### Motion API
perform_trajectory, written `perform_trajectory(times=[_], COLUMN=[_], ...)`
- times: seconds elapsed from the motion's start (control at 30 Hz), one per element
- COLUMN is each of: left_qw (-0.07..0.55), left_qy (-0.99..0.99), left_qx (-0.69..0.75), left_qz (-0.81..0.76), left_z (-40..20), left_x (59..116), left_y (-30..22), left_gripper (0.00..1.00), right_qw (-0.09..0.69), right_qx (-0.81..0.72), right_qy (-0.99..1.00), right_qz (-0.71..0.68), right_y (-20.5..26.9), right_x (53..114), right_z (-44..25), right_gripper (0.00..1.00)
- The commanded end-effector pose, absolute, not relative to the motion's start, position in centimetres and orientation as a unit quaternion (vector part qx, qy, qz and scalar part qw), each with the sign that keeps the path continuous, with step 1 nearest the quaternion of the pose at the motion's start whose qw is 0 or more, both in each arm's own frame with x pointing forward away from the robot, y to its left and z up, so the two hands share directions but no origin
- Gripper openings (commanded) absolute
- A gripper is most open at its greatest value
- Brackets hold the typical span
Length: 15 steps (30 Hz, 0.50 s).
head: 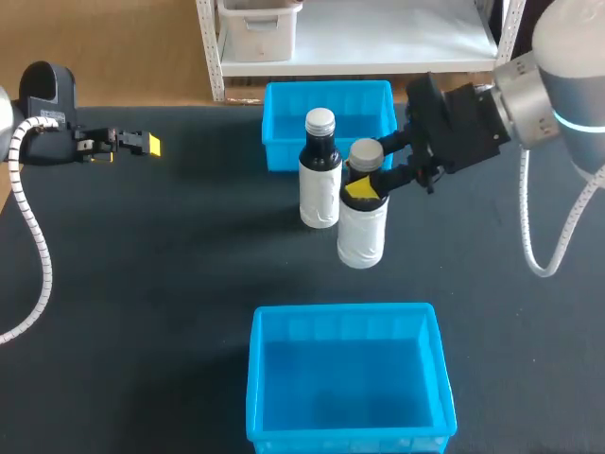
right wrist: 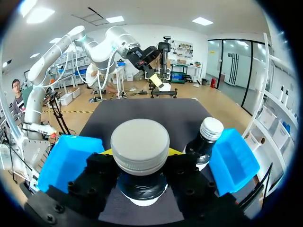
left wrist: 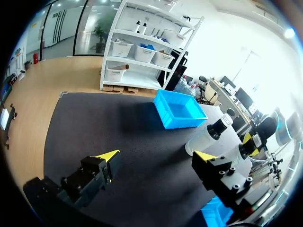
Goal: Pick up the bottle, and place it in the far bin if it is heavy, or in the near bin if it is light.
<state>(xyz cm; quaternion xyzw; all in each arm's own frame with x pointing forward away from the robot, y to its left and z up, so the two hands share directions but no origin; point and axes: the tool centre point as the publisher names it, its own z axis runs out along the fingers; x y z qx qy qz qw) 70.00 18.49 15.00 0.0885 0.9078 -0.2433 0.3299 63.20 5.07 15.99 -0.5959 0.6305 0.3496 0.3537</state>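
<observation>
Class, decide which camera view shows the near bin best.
Head view: the near bin shows its whole open interior from above. The right wrist view shows only part of it, beside the right tool; the left wrist view shows just a corner.

The gripped bottle [head: 362,232] is obstructed at 10 o'clock by a second bottle [head: 319,180] standing before the far bin [head: 282,132]. Toward the near bin [head: 345,310] at 6 o'clock, bare mat [head: 302,270] is left open.

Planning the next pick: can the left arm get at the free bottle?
Probably yes: nothing stands between the left gripper and the free bottle; the right gripper holds the other bottle.
</observation>
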Motion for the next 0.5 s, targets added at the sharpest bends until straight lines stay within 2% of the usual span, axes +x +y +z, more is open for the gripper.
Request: perform_trajectory(times=[0.03, 0.5], left_qw=[0.33, 0.33], left_qy=[0.908, 0.908], left_qx=[0.088, 0.088], left_qz=[-0.243, -0.243], left_z=[15.0, 15.0], left_x=[70.0, 70.0], left_y=[18.5, 18.5], left_gripper=[1.0, 1.0], right_qw=[0.358, 0.37], right_qx=[-0.594, -0.58], right_qy=[0.633, 0.644], right_qz=[0.344, 0.335], right_y=[3.4, -1.4], right_x=[63.1, 64.5], right_z=[16.8, 17.5], right_gripper=[0.0, 0.0])
